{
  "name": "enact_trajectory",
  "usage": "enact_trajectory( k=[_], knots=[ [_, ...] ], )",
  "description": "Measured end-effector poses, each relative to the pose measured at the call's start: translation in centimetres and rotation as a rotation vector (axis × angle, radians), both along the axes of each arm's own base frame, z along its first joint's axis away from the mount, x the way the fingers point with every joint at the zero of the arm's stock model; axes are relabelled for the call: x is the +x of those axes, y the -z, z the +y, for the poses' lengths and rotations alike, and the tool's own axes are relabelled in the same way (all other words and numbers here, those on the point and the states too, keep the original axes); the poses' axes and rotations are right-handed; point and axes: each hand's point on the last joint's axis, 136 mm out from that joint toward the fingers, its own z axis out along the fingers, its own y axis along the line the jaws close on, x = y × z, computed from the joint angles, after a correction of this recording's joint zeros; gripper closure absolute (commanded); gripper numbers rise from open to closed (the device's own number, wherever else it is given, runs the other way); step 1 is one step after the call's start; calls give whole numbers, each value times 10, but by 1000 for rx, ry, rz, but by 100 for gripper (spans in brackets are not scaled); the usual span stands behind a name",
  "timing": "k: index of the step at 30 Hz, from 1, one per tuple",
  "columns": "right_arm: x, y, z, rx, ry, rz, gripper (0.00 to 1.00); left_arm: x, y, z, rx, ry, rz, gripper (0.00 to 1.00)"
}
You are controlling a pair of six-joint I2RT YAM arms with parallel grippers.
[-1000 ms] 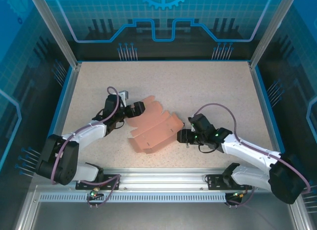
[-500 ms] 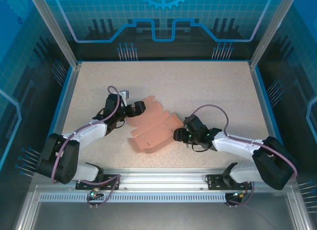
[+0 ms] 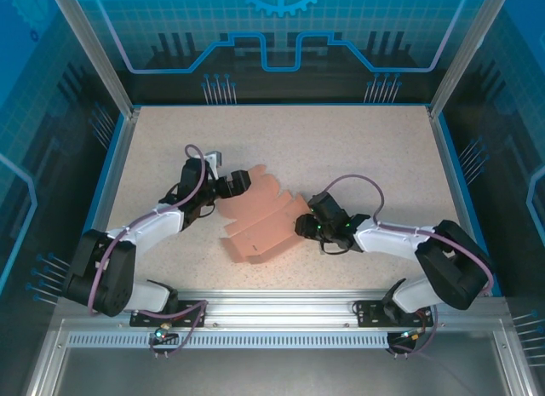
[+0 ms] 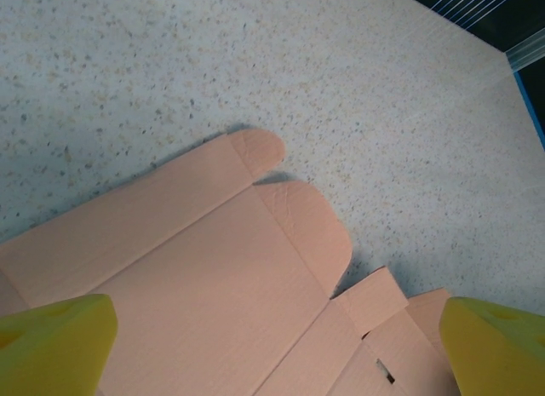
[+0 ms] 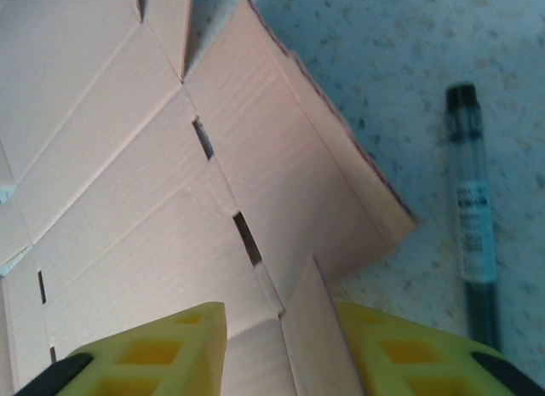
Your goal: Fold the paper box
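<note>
one dark pen (image 5: 473, 217) just beside the paper box (image 5: 128, 157)

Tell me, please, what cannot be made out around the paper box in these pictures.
Right wrist view: whether the right gripper pinches the paper box flap; bottom edge cuts it off.
Top view: the box edge beneath that gripper, which covers it.
Right wrist view: the pen label, blurred.
</note>
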Motion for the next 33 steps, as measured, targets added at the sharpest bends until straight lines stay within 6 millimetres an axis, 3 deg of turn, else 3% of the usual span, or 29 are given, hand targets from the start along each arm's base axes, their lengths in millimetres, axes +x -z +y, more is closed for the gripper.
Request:
enact_trajectory(
  k=[5, 9, 12, 16, 21, 25, 30, 33],
  knots=[
    [12, -4, 5, -19, -15, -40, 87, 2, -11, 0, -4, -4, -23, 1],
    [22, -14, 7, -37, -60, -90, 93, 1, -25, 4, 0, -18, -59, 1],
    [34, -32, 8, -46, -115, -157, 98, 1, -40, 7, 12, -24, -111, 1],
    [52, -71, 6, -45, -206, -273, 100, 5, -62, 8, 35, -16, -185, 1],
    [70, -119, -2, -59, -345, -408, 100, 17, -102, 4, 80, 25, -317, 2],
    [75, -154, -10, -69, -464, -509, 100, 20, -141, -11, 137, 145, -456, 7],
    [80, -190, -25, -66, -560, -600, 100, 8, -198, -39, 241, 381, -657, 8],
    [79, -215, -22, -66, -635, -649, 100, -9, -227, -56, 346, 557, -778, 5]
  ],
)
